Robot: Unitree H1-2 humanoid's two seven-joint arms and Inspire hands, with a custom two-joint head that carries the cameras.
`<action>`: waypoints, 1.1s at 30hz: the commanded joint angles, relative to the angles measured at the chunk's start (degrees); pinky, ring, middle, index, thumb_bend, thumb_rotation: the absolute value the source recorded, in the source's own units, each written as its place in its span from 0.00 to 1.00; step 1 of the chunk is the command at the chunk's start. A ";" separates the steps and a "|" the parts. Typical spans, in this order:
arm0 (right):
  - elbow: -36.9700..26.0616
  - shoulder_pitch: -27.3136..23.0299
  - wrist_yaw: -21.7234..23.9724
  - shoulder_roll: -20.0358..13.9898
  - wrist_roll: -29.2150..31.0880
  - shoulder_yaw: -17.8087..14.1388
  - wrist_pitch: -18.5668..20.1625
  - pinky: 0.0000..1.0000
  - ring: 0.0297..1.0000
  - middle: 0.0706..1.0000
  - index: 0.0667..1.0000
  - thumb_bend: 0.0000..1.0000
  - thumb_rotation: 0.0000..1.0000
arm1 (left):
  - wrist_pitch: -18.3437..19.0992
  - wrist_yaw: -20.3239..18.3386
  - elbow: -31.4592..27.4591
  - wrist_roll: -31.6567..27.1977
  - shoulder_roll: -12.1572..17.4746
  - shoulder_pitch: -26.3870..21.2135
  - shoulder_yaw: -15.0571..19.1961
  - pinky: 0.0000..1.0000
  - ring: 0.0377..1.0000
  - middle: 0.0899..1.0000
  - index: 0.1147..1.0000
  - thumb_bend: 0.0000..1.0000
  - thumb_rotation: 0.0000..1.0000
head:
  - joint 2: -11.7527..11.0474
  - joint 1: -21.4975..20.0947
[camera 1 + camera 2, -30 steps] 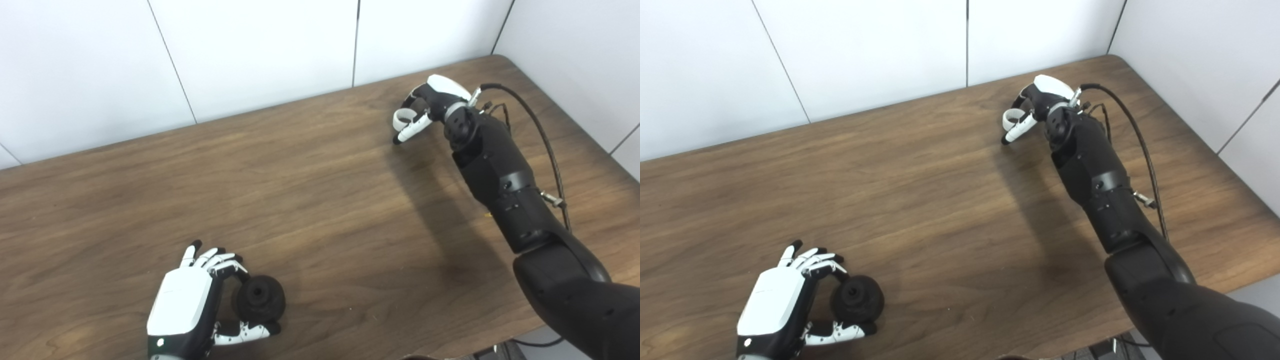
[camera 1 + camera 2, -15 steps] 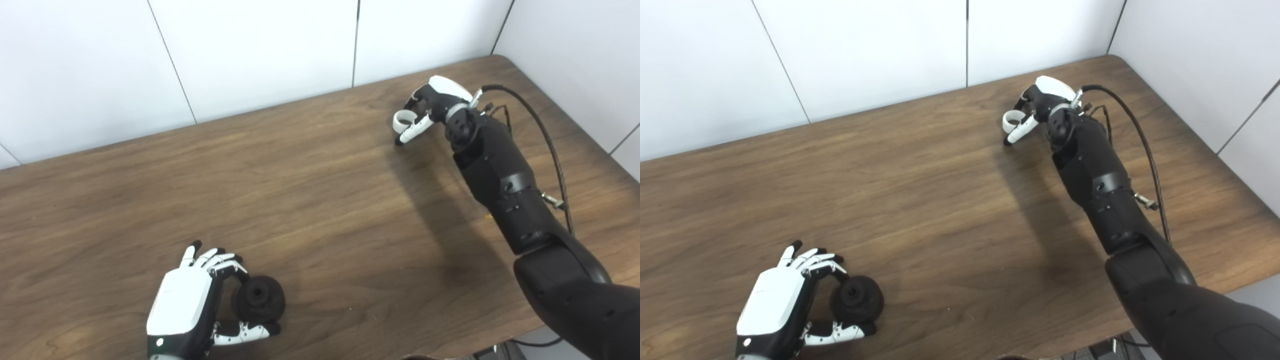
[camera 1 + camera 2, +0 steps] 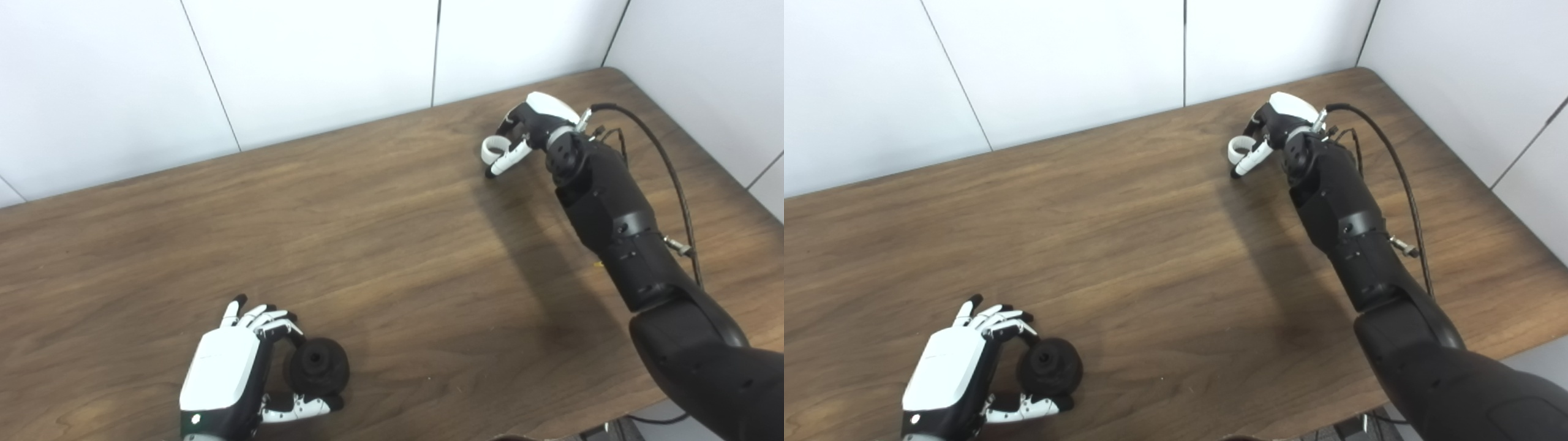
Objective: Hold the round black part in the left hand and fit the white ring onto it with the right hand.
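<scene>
The round black part (image 3: 318, 366) with a centre hole sits low at the near left of the wooden table (image 3: 380, 245). My left hand (image 3: 236, 373) is closed around it, fingers at its far side and thumb at its near side. At the far right, my right hand (image 3: 527, 131) pinches the white ring (image 3: 493, 147) between thumb and fingers, just above the table top. The two hands are far apart.
White wall panels stand behind the table and along its right side. A black cable (image 3: 664, 165) loops beside my right forearm. The table's front edge runs near my right upper arm.
My right hand with the white ring has shifted very slightly toward me. The left hand and black part have stayed put.
</scene>
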 commanded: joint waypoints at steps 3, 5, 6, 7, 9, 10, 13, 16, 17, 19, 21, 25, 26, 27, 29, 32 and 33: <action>-0.79 -1.94 -4.29 -1.67 2.13 -0.21 -0.02 0.82 0.84 0.76 0.45 0.52 0.13 | 1.55 -1.96 1.03 1.56 1.19 1.44 0.41 1.00 0.85 0.73 0.42 0.52 0.06 | -0.05 -0.06; -0.50 -2.03 -4.73 -1.92 2.38 0.31 0.01 0.77 0.80 0.74 0.45 0.52 0.13 | 1.57 -1.91 1.21 1.53 1.12 1.35 0.39 1.00 0.85 0.73 0.42 0.52 0.06 | -0.12 -0.02; -0.35 -2.06 -4.92 -2.06 2.52 0.55 0.02 0.76 0.79 0.73 0.45 0.52 0.13 | 1.49 -1.75 1.31 1.45 1.08 1.33 0.38 1.00 0.85 0.73 0.42 0.52 0.06 | -0.16 0.02; -0.32 -2.06 -5.04 -2.22 2.70 0.77 0.02 0.76 0.78 0.72 0.45 0.52 0.13 | 1.43 -1.62 1.36 1.37 1.07 1.34 0.38 1.00 0.85 0.73 0.42 0.52 0.05 | -0.16 0.02; -0.27 -2.07 -5.11 -2.57 3.07 1.10 0.02 0.76 0.78 0.72 0.45 0.52 0.13 | 1.47 -1.66 1.41 1.39 1.01 1.32 0.34 1.00 0.85 0.73 0.42 0.52 0.05 | -0.19 0.11; -0.27 -2.07 -5.11 -2.72 3.28 1.16 0.03 0.76 0.79 0.72 0.45 0.52 0.13 | 1.57 -1.85 1.38 1.51 1.00 1.30 0.32 1.00 0.85 0.74 0.42 0.52 0.05 | -0.19 0.11; -0.30 -2.09 -4.83 -3.03 3.33 1.28 0.10 0.76 0.78 0.72 0.45 0.52 0.13 | 1.51 -1.69 1.32 1.21 0.92 1.34 0.41 1.00 0.85 0.74 0.42 0.52 0.05 | -0.19 0.12; -0.34 -2.01 -4.60 -3.28 3.26 1.40 0.12 0.75 0.77 0.71 0.45 0.52 0.13 | 1.56 -1.65 1.44 1.62 0.83 1.32 0.31 1.00 0.85 0.74 0.42 0.52 0.05 | -0.29 0.32; -0.70 -1.87 -4.39 -3.52 3.34 1.73 0.11 0.75 0.77 0.71 0.45 0.52 0.13 | 1.60 -1.77 1.36 1.80 0.80 1.31 0.25 1.00 0.85 0.74 0.42 0.52 0.05 | -0.22 0.49; -1.51 -1.61 -4.11 -3.94 3.65 2.33 0.06 0.77 0.80 0.74 0.45 0.52 0.13 | 1.64 -1.94 1.21 2.07 0.75 1.31 0.16 1.00 0.85 0.74 0.42 0.52 0.05 | -0.18 0.66; -4.26 -1.12 -2.47 -5.11 3.49 4.57 -0.79 0.80 0.83 0.76 0.45 0.52 0.13 | 1.73 -2.08 1.18 2.20 0.65 1.38 0.10 1.00 0.85 0.74 0.42 0.52 0.05 | -0.11 1.07; -9.31 -0.55 0.28 -7.32 3.56 8.63 -2.78 0.86 0.90 0.81 0.45 0.52 0.13 | 1.72 -2.06 1.08 2.16 0.40 1.51 0.05 1.00 0.85 0.74 0.42 0.52 0.05 | 0.00 1.47; -10.68 -0.50 1.02 -7.77 3.45 9.60 -3.08 0.87 0.91 0.81 0.45 0.52 0.13 | 1.64 -1.93 1.10 2.10 0.34 1.55 0.03 1.00 0.85 0.74 0.42 0.52 0.05 | 0.03 1.68; -12.15 -0.51 1.72 -8.07 3.37 10.44 -3.37 0.88 0.92 0.82 0.45 0.52 0.13 | 1.57 -1.82 1.16 2.17 0.31 1.57 -0.03 1.00 0.85 0.73 0.42 0.52 0.05 | 0.06 1.80; -15.42 -0.55 3.16 -8.22 3.61 11.67 -3.95 0.90 0.93 0.83 0.45 0.52 0.13 | 1.48 -1.68 1.27 2.56 0.21 1.62 -0.21 1.00 0.85 0.73 0.42 0.52 0.05 | 0.11 2.17; -20.68 -0.78 5.99 -7.98 3.67 13.42 -4.23 0.92 0.93 0.82 0.45 0.52 0.13 | 1.52 -1.77 1.47 3.41 0.00 1.65 -0.49 1.00 0.85 0.73 0.42 0.52 0.05 | 0.28 2.81; -22.19 -0.86 6.84 -7.91 3.54 14.00 -4.21 0.93 0.93 0.82 0.45 0.52 0.14 | 1.65 -2.04 1.38 3.54 -0.14 1.69 -0.56 1.00 0.85 0.74 0.42 0.52 0.05 | 0.27 3.09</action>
